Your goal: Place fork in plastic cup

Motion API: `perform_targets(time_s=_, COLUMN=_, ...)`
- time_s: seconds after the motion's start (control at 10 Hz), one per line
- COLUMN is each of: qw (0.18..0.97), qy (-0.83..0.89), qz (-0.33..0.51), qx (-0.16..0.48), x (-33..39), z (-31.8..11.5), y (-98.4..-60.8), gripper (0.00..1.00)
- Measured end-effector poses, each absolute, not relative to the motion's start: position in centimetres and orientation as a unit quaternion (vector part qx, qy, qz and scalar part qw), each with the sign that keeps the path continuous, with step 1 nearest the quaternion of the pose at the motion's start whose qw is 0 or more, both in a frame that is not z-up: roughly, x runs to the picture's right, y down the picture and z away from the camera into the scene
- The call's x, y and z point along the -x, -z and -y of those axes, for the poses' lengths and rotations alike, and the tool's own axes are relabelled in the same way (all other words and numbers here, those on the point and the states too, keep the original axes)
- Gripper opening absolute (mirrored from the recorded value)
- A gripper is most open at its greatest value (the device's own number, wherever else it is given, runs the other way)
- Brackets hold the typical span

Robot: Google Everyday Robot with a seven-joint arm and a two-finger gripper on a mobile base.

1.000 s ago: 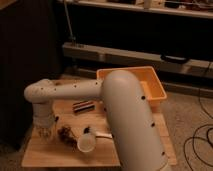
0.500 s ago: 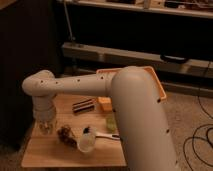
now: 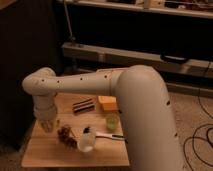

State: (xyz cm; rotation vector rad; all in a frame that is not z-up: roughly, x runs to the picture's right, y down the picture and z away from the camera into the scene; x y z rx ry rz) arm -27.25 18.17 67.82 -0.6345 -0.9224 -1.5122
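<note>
— Over the left end of the wooden tabletop (image 3: 50,155), the end effector (image 3: 48,125) hangs at the foot of the white wrist, pointing straight down, well above the boards. It is shut; whether it holds something thin cannot be told.

— And the fork?

— It cannot be made out. No slim dark piece lies plainly on the bare wood. If it is near, it is at or under the end effector, where the wrist blocks the view, so its long axis cannot be read either.

— Then the coming move turns on the cup.

— Yes. Two candidates lie toward the picture's right of the end effector. The white cup (image 3: 86,144) is the nearer, just past a dark knobbly cluster (image 3: 65,134). It seems tipped over, its round mouth turned toward the camera. The green cup (image 3: 112,121) is farther off, small, smooth-walled and upright. Which one is the plastic cup cannot be told, though an upright mouth would probably take a fork more readily.

— What else is on the wood?

— A white-handled utensil (image 3: 106,135) lies crosswise between the two cups, its black tip at the white cup; it is not the fork. Behind them, a striped block (image 3: 84,105) lies aslant near a flat, matte yellow block (image 3: 107,102).

— Any risk?

— A carry to the right would pass over the cluster, and such light cups likely topple at a nudge.
</note>
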Motion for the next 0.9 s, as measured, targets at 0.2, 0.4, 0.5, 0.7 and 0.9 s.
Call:
perform_targets(time_s=0.2, qw=0.592, qy=0.651, qz=0.393, qx=0.268, x=27.24, z=-17.91, y=-67.69, gripper=0.00)
perform_targets(time_s=0.4, qw=0.592, qy=0.652, qz=0.390, qx=0.268, x=27.16, z=-17.73, y=-67.61, gripper=0.00)
perform_targets(time_s=0.5, qw=0.592, qy=0.652, qz=0.390, qx=0.268, x=27.11, z=-17.73, y=-67.63, gripper=0.00)
perform_targets(time_s=0.7, qw=0.592, qy=0.651, qz=0.390, qx=0.272, x=27.12, z=-17.90, y=-67.90, gripper=0.00)
perform_targets(time_s=0.9, qw=0.590, qy=0.650, qz=0.393, qx=0.274, x=27.30, z=-18.10, y=-68.16, gripper=0.00)
